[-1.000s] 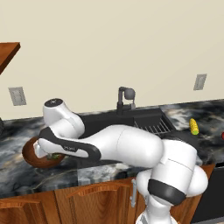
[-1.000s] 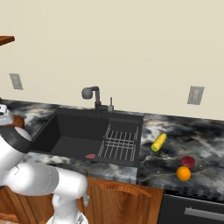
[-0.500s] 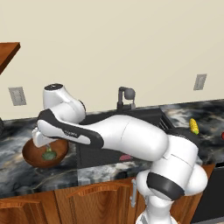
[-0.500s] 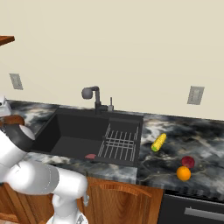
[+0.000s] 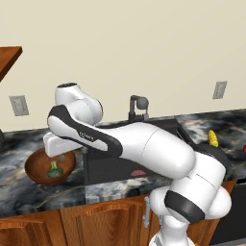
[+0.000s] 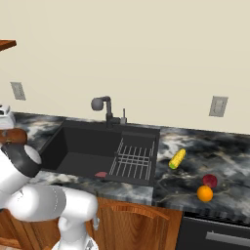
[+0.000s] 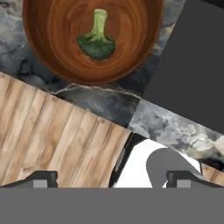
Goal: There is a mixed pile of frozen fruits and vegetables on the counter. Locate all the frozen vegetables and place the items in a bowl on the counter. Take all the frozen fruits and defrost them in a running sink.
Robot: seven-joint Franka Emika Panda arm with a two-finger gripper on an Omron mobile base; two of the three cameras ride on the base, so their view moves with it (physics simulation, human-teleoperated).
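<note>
From the hand camera I see my gripper (image 7: pixel 112 179) with its two dark tips set far apart at the bottom edge, wide open and holding nothing. Beyond them the wooden bowl (image 7: pixel 65 57) sits on the marbled bench (image 7: pixel 170 127), and the dark green piece (image 7: pixel 97 43), which looks like broccoli with a pale stem, lies inside the bowl near its middle.

In the left base view the same bowl (image 5: pixel 36 166) rests on the bench to the left of the black sink (image 5: pixel 115 163), with the green piece (image 5: pixel 54 169) in it and the arm's hand hanging just above its rim. There is small dark lettering on the arm's forearm, but I cannot read it at this size.

In the right base view the corn cob (image 6: pixel 177 158) lies on the bench just right of the sink's wire rack (image 6: pixel 134 158). The dark red ball (image 6: pixel 210 180) and the orange ball (image 6: pixel 205 194) sit close together, nearer the front edge. A flat pinkish patch (image 6: pixel 101 174) lies on the sink floor. The faucet (image 6: pixel 103 108) stands behind the basin.
</note>
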